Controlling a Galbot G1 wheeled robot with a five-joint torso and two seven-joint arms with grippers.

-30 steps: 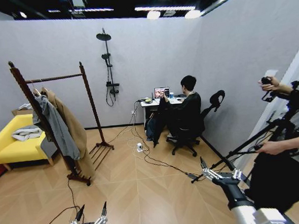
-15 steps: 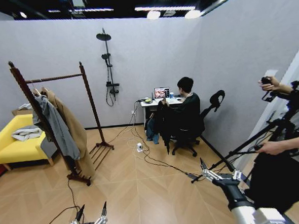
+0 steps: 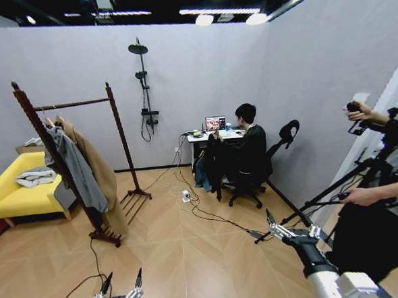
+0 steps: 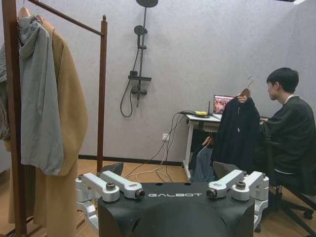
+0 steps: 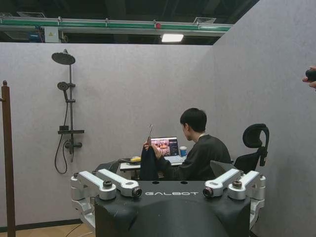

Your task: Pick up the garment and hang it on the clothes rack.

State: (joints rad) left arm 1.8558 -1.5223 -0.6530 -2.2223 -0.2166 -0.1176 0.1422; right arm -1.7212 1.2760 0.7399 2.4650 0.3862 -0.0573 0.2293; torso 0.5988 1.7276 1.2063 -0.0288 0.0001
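Reddish-brown wooden clothes rack [image 3: 78,163] carrying tan and grey coats; seated person's hand [image 4: 242,98] holds long black garment [image 4: 236,134] up by its hanger; left gripper [image 3: 118,289] and right gripper [image 3: 293,229] both spread, empty.

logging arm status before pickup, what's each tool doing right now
Left tool: open, empty, low over the floor.
Right tool: open, empty, raised at the right.

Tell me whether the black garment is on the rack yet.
Not yet. The garment hangs from its hanger in a seated person's hand by the desk, apart from the clothes rack.
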